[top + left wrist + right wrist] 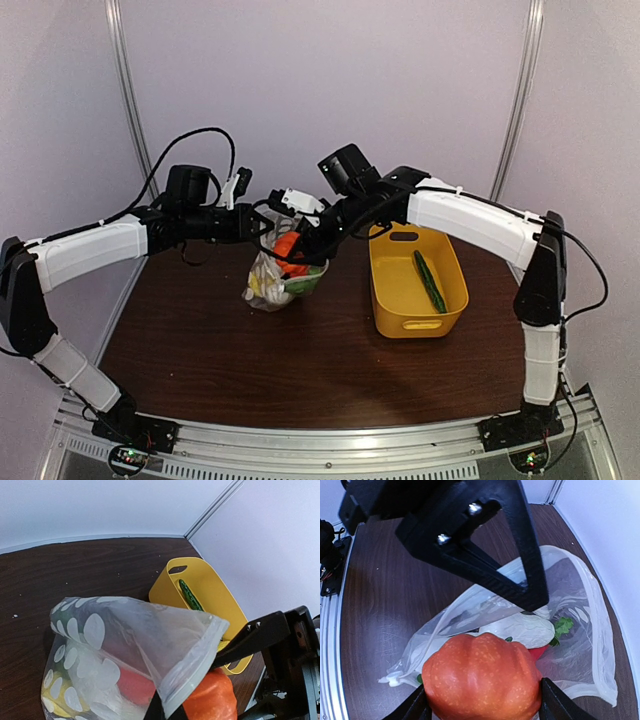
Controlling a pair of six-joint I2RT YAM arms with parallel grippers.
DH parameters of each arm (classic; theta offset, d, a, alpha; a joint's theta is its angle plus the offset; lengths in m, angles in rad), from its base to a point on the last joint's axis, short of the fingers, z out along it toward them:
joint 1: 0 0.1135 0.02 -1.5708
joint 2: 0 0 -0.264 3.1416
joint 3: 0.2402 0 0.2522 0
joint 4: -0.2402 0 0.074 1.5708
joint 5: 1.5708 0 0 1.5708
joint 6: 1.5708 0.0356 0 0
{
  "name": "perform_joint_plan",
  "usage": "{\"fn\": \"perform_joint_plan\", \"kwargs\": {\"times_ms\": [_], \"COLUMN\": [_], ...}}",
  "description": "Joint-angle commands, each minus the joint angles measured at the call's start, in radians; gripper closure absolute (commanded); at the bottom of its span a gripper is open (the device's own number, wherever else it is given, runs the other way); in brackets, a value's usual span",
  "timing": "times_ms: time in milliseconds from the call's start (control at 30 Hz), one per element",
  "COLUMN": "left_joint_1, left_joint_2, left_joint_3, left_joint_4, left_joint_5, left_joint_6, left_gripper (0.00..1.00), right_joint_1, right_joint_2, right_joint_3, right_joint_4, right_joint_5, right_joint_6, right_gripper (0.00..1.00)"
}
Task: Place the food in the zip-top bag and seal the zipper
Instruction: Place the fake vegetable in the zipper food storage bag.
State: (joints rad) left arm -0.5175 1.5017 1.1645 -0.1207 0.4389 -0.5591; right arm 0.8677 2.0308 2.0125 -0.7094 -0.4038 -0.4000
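Zip-top bag (125, 630) apparently pinched by left tool (262, 228); right tool (482, 707) clamps orange pumpkin (482, 672).

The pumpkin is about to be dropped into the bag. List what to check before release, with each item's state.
1. The left gripper is clamped on the bag at its mouth edge, holding it up: ok.
2. Bag mouth open, white radish visible inside: ok.
3. The right gripper grips the orange pumpkin on both sides: ok.
4. Pumpkin fully inside the zipper strip: cannot tell.
5. All food bagged: not ok; the cucumber lies in the yellow basket.
6. Zipper sealed: not ok; mouth is open.
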Motion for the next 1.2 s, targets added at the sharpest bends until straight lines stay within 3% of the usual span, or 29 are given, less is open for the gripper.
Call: {"fn": "perform_joint_plan", "kwargs": {"times_ms": [0,200,467,667,800,967,1100,1167], "left_joint_1": [0.01,0.011,0.015,0.022,0.025,0.03,0.033,0.034], "left_joint_2": [-0.013,-0.016,-0.017,-0.021,-0.02,-0.019,-0.018,-0.015], "left_joint_3": [-0.009,-0.009,-0.011,-0.012,-0.014,-0.014,-0.016,-0.016], "left_joint_4": [0.069,0.069,0.073,0.073,0.073,0.073,0.073,0.072], "left_joint_5": [0.025,0.026,0.039,0.037,0.035,0.033,0.031,0.032], "left_joint_6": [0.001,-0.001,-0.01,-0.013,-0.014,-0.016,-0.017,-0.019], "left_gripper": [1.0,1.0,1.0,1.0,1.0,1.0,1.0,1.0], "right_joint_1": [-0.007,-0.009,-0.008,-0.009,-0.009,-0.009,-0.009,-0.009], "right_joint_2": [0.019,0.063,0.107,0.142,0.159,0.159,0.132,0.111], "right_joint_3": [0.034,0.054,0.066,0.089,0.135,0.155,0.136,0.118], "right_joint_4": [0.068,0.114,0.128,0.16,0.149,0.133,0.126,0.126], "right_joint_5": [0.069,0.229,0.224,0.352,0.311,0.249,0.245,0.242], "right_joint_6": [0.037,0.056,0.076,0.13,0.162,0.186,0.19,0.188], "right_gripper": [0.52,0.51,0.5,0.46,0.44,0.27,0.24,0.15]}}
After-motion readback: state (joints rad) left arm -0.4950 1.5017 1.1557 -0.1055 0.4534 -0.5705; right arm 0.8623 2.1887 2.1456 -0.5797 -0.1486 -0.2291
